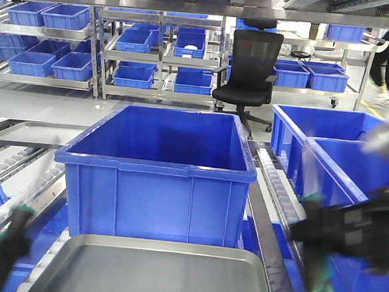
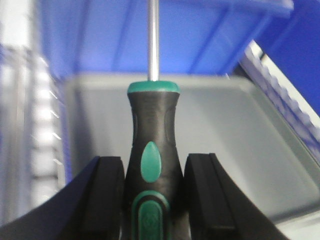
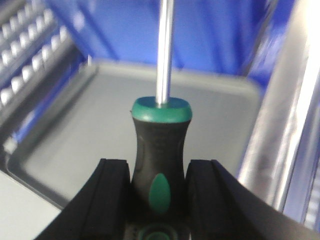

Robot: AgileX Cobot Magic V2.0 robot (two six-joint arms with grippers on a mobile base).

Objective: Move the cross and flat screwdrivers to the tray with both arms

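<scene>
L gripper (image 2: 152,200) clamped on a screwdriver (image 2: 152,150) handle, pads touching both sides, shaft pointing fwd over the grey tray (image 2: 240,130). R gripper (image 3: 159,200) same: pinching the 2nd screwdriver (image 3: 160,155) by the handle, out to tray's right. Front cam blurred, both arms low at tray's sides; blue crate (image 1: 155,177) just behind tray.

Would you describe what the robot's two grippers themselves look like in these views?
Both the left gripper and right gripper are black, each with two thick, flat-faced fingers curving outward at the base. No cables or markings are visible; the front view shows only dark, blurred shapes.
</scene>
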